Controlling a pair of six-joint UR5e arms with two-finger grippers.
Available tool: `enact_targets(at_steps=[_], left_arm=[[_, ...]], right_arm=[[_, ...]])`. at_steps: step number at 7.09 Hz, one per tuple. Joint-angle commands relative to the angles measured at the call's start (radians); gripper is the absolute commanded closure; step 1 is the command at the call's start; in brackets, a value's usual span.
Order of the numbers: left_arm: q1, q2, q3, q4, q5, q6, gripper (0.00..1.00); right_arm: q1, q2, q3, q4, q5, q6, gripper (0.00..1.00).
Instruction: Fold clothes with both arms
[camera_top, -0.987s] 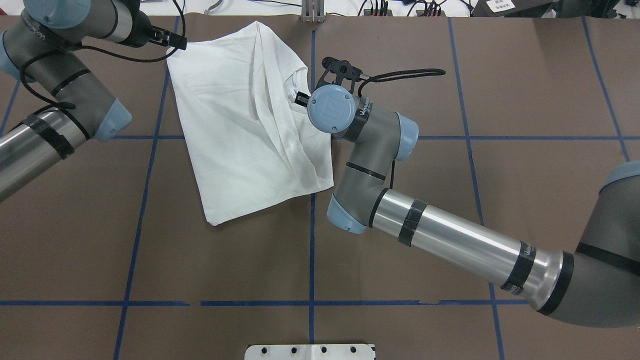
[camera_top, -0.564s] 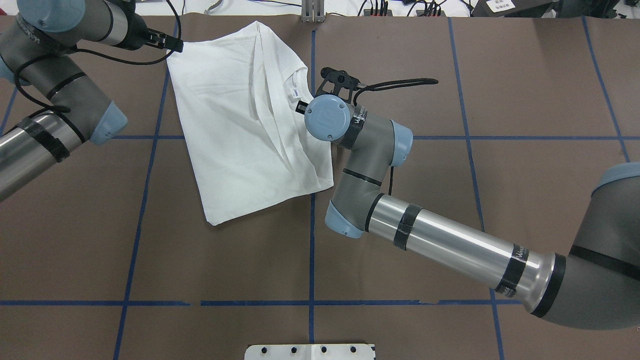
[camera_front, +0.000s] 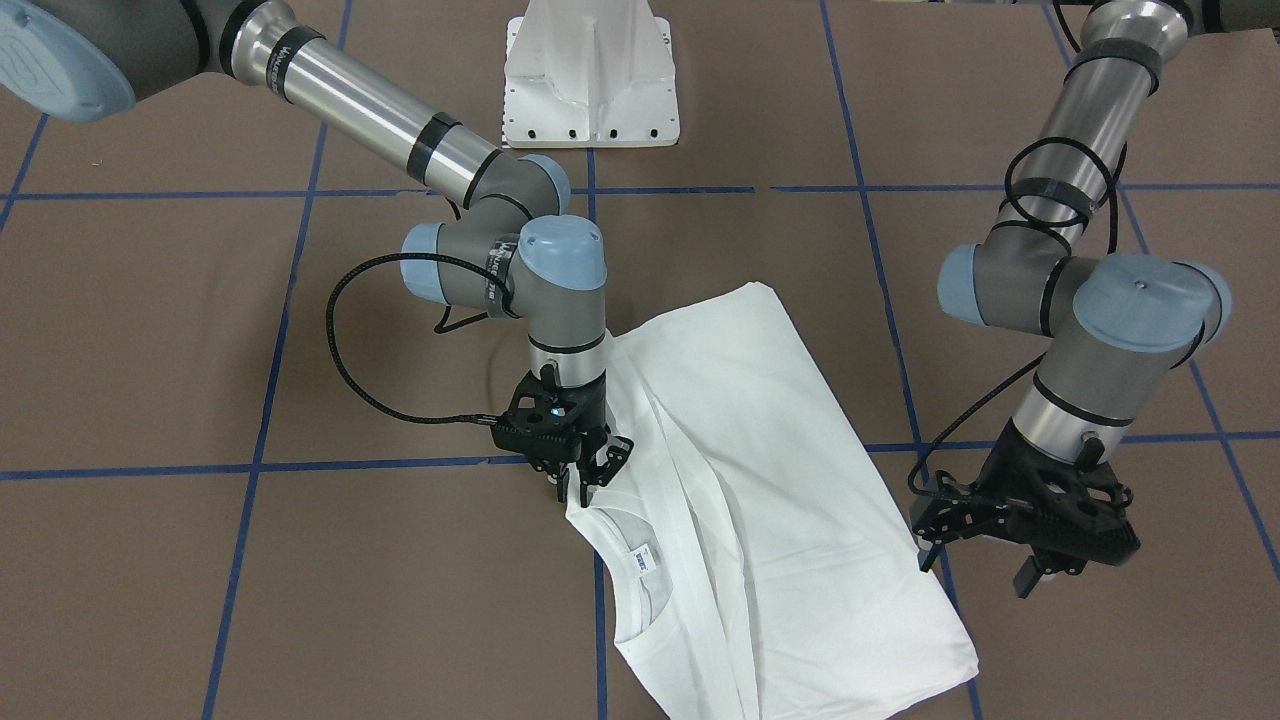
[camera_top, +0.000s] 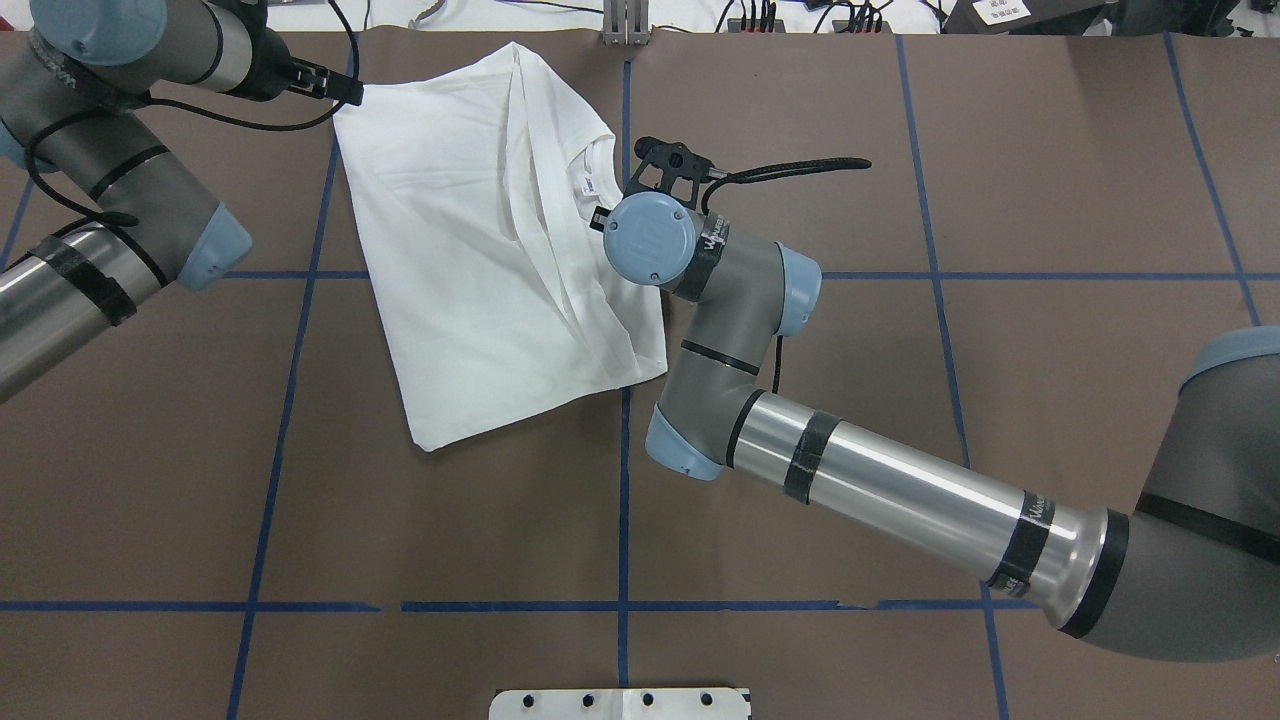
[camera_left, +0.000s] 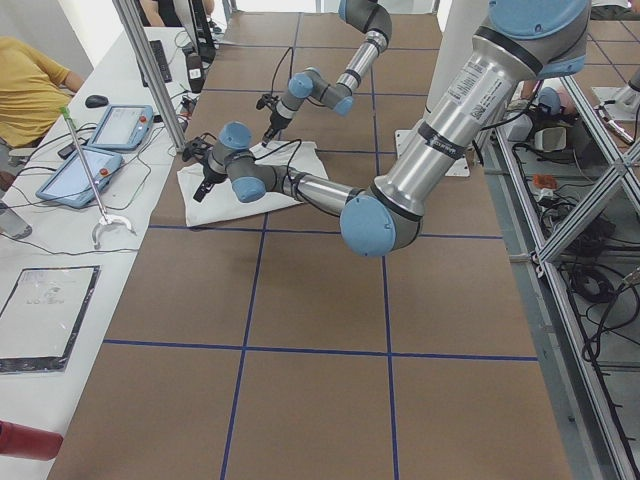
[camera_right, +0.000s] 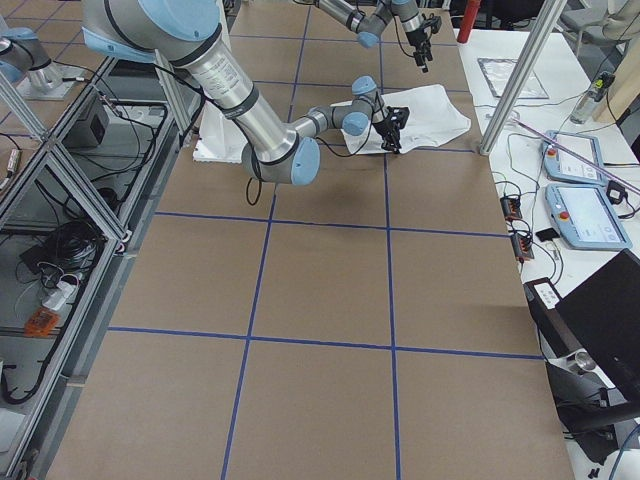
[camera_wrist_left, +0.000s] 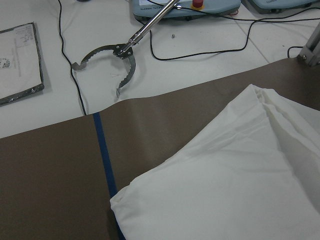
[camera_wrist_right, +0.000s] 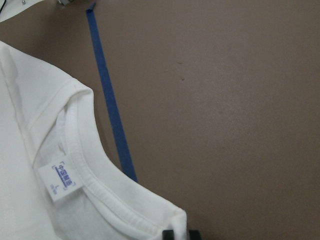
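White T-shirt, half folded, lies at the worktop's far edge. Right gripper is closing on its shoulder beside the collar. Left gripper hovers by a corner, spread wide. Secure both corners before lifting.

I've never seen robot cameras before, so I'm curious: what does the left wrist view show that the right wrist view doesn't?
Only the left wrist view: a metal grabber past the table. Only the right wrist view: the collar, the neck tag and the tips of the right gripper at the shoulder of the shirt. Both: the white shirt, the brown table and blue tape.
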Motion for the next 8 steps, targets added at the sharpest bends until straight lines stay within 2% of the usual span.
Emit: enact_targets(at_steps=[1,2,3,5,6,7,8], left_arm=[[0.000,0.026,-0.030,0.000,0.000,-0.002,0.00],[0.000,0.029,-0.031,0.000,0.000,-0.002,0.00],[0.001,0.029,-0.031,0.000,0.000,-0.002,0.00],[0.003,0.029,-0.031,0.000,0.000,-0.014,0.00],[0.003,0.029,-0.031,-0.002,0.000,-0.014,0.00],[0.003,0.029,-0.031,-0.002,0.000,-0.015,0.00],[0.003,0.029,-0.031,-0.002,0.000,-0.014,0.00]], right_arm=[[0.002,0.001,0.023,-0.008,0.007,-0.036,1.00],[0.002,-0.024,0.102,-0.087,0.008,-0.036,1.00],[0.000,-0.092,0.243,-0.179,0.008,-0.034,1.00],[-0.056,-0.354,0.615,-0.287,-0.002,-0.033,1.00],[-0.088,-0.446,0.746,-0.331,-0.008,-0.028,1.00],[-0.107,-0.510,0.805,-0.336,-0.019,-0.027,1.00],[-0.115,-0.524,0.807,-0.336,-0.033,-0.025,1.00]])
